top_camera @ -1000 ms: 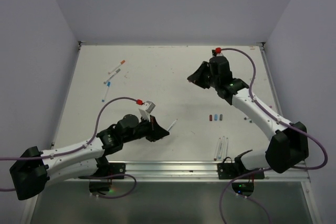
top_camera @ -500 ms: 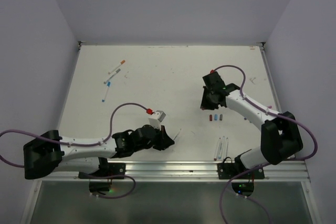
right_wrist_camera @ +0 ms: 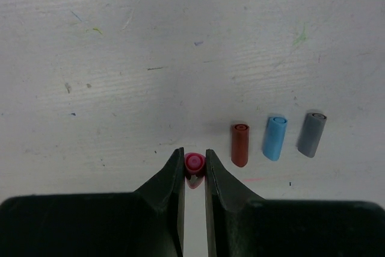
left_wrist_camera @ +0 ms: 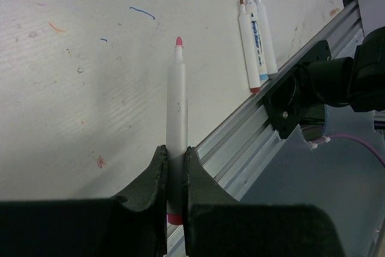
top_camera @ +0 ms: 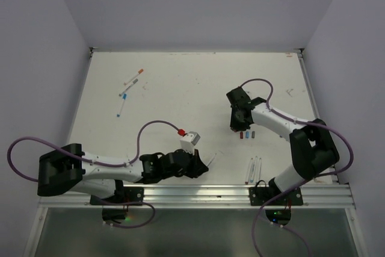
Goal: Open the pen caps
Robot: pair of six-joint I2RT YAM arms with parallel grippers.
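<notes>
We see the pink cap (right_wrist_camera: 194,162) pinched end-on between the jaws of the right gripper (right_wrist_camera: 192,153), low at the table (right_wrist_camera: 120,58); we cannot tell whether it touches the surface. At its three o'clock in the right wrist view three loose caps lie in a row, near one another but apart: a red-brown cap (right_wrist_camera: 240,144), a blue cap (right_wrist_camera: 274,138) and a grey cap (right_wrist_camera: 312,133).

The left gripper (left_wrist_camera: 175,150) is clamped on the white barrel of a pen (left_wrist_camera: 177,100), whose bare pink tip points to twelve o'clock in the left wrist view. At that pen's two o'clock three uncapped pens (left_wrist_camera: 255,40) lie side by side, close together, just beside the aluminium rail (left_wrist_camera: 240,142).

From above, a loose group of pens (top_camera: 124,93) lies towards ten o'clock on the table, well apart from both arms. Nothing lies between the held cap and the three loose caps.
</notes>
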